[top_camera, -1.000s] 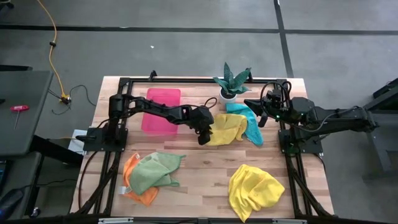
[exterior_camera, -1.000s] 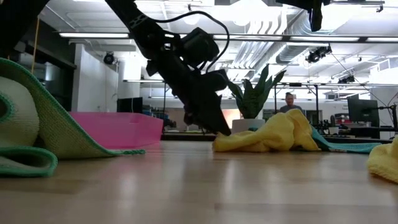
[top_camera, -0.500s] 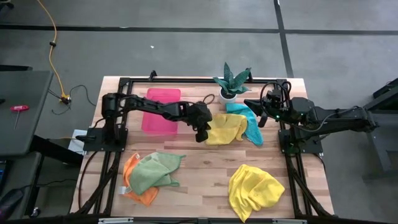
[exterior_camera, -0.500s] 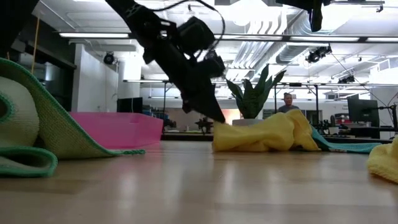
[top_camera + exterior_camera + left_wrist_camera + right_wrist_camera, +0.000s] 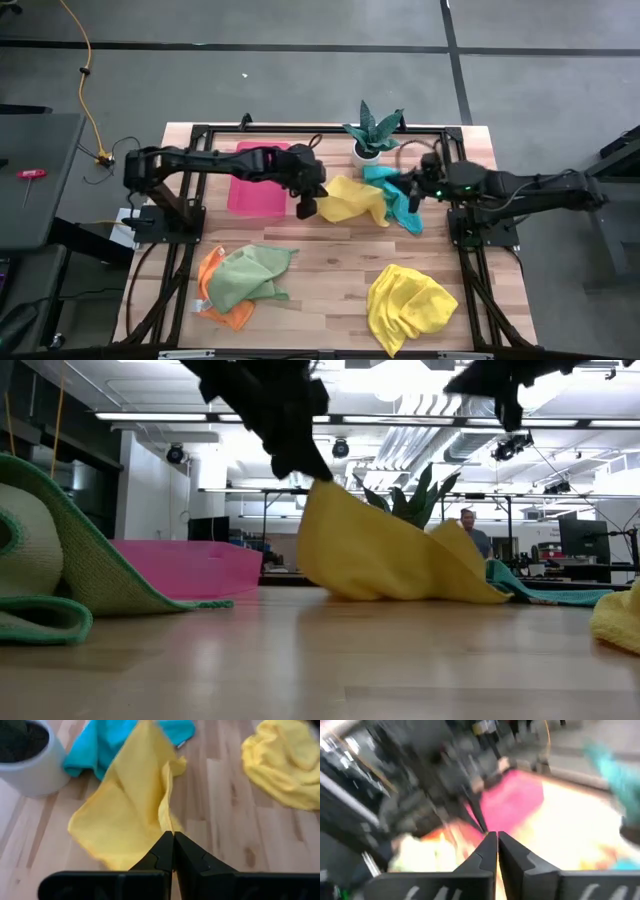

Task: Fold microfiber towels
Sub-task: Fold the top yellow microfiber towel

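pinching yellow towel [image 5: 127, 815], left hand [image 5: 173, 836]

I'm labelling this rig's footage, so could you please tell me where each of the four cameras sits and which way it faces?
High view: overhead, straight down on the table; both arms show.
Low view: at tabletop height, level across into the room; arms enter from above.
Left wrist view: on the left arm, past the left gripper, shut on the lifted yellow towel.
Right wrist view: on the right arm, past the right gripper, shut, toward the pink tray.
Shared: the high and low views both show the lifted yellow towel and the pink tray.
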Robot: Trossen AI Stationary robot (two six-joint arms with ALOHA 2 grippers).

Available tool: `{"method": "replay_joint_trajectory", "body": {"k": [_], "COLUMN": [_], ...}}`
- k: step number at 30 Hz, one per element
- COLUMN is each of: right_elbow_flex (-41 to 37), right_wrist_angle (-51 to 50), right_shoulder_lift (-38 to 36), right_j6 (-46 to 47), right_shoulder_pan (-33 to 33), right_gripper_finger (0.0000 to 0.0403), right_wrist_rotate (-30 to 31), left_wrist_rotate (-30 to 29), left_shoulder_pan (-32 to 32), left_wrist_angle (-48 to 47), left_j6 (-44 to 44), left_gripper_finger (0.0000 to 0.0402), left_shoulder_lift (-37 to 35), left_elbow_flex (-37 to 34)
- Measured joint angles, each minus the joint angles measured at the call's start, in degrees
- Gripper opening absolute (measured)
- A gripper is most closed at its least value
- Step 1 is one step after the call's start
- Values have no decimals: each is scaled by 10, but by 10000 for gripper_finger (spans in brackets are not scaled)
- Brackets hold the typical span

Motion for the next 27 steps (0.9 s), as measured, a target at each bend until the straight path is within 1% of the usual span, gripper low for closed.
{"method": "replay_joint_trajectory", "body": {"k": [3,7,9,11,15,19,22,27], "right_elbow_flex": [0,0,0,0,0,0,0,0], "right_wrist_angle": [-49,-118,-146,-171,-180,-171,-163,-153], "right_shoulder_lift": [33,85,117,149,219,287,328,385], "right_j6": [20,27,18,-9,-72,-127,-150,-194], "right_shoulder_pan": [0,0,3,13,36,49,50,49], "right_gripper_finger": [43,98,121,135,142,142,142,142], "right_wrist_rotate": [-32,-115,-152,-173,-175,-134,-103,-89], "left_wrist_rotate": [-11,-20,-20,-21,-22,-22,-22,-22], "left_shoulder_pan": [-7,-14,-18,-21,-26,-26,-26,-26], "left_wrist_angle": [-29,-41,-39,-39,-38,-38,-34,-35], "left_j6": [-5,-17,-24,-31,-39,-47,-56,-57], "left_gripper_finger": [0,0,0,0,0,0,0,0], "left_shoulder_lift": [-19,-25,-23,-22,-18,-18,-18,-18], "left_elbow_flex": [-1,-1,0,-1,-1,-1,-1,-1]}}
